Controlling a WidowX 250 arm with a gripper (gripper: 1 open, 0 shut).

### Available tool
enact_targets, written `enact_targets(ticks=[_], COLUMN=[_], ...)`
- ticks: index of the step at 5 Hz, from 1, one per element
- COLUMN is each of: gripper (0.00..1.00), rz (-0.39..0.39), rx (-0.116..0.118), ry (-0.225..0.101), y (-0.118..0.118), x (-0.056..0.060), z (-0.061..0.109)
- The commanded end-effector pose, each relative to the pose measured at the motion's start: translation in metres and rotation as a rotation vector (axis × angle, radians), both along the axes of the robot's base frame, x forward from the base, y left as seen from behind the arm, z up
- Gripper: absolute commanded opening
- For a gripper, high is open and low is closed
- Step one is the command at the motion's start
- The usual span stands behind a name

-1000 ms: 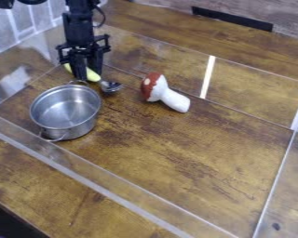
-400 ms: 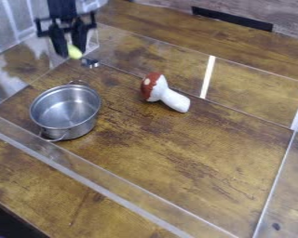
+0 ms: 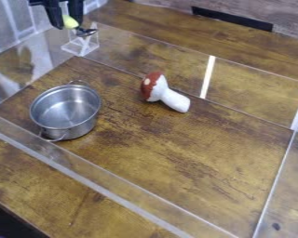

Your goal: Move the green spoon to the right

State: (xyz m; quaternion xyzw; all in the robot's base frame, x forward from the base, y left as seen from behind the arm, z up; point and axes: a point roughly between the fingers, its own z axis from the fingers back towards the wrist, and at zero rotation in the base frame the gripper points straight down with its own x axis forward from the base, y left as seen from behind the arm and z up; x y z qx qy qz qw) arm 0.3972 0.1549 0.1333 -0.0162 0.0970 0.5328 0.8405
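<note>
Gripper [image 3: 68, 19] jaws pinched the small yellow-green-handled spoon with the silver metal bowl [image 3: 72, 22]; I saw its bowl point down toward the right.

Black robot tool [image 3: 67, 15], dark angular fingers (upper part out of view)

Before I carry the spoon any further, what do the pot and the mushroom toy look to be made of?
The pot looks like polished metal, likely steel: it is silvery grey, with bright reflections on its wall. The mushroom toy has a white stem and a red cap; that looks like soft, stuffed fabric.
</note>
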Motion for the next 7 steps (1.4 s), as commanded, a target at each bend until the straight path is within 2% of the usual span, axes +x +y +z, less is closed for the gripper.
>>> enact_targets(ticks=[1,2,3,4,5,6,7], gripper=[0.00,0.00,0.00,0.00,0.00,0.00,0.00], rz=[-0.100,-0.159,-0.247,-0.300,-0.352,-0.477,-0.616], rx=[0.049,0.034,0.024,0.018,0.014,-0.005,-0.024], ry=[-0.152,-0.145,-0.134,-0.124,-0.111,-0.103,-0.095], y=[-0.040,-0.069,-0.097,-0.119,-0.129,-0.139,-0.151], x=[-0.009,-0.021,-0.032,-0.047,-0.056,-0.063,-0.069], z=[0.071,0.051,0.042,0.035,0.027,0.018,0.017])
